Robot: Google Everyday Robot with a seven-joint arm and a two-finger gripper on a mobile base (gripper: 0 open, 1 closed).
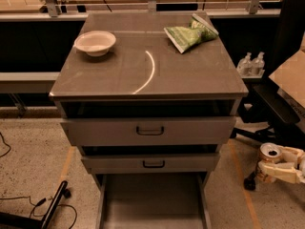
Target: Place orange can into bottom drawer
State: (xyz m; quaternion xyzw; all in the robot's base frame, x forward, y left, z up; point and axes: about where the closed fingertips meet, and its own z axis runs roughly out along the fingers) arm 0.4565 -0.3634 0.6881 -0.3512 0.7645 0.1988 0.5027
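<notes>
cream two-finger gripper (268, 165) is hanging low at the right edge of the view, beside the cabinet's right side and just above the speckled floor (33, 151). its fingers are pinching the small cylindrical orange can (270, 152), silver top with pull tab facing up, can roughly upright. the can is sitting level with the middle drawer, well right of the cabinet and outside it. the wide shallow grey metal bottom drawer (152, 199) is standing pulled out, plain floor showing. the two upper grey drawers with black handles, top drawer (150, 130) and middle drawer (152, 163), are each sticking out a little. on the grey cabinet top (147, 75) a white round bowl (95, 42) is resting back left and a crumpled green snack bag (189, 32) back right, well apart.
</notes>
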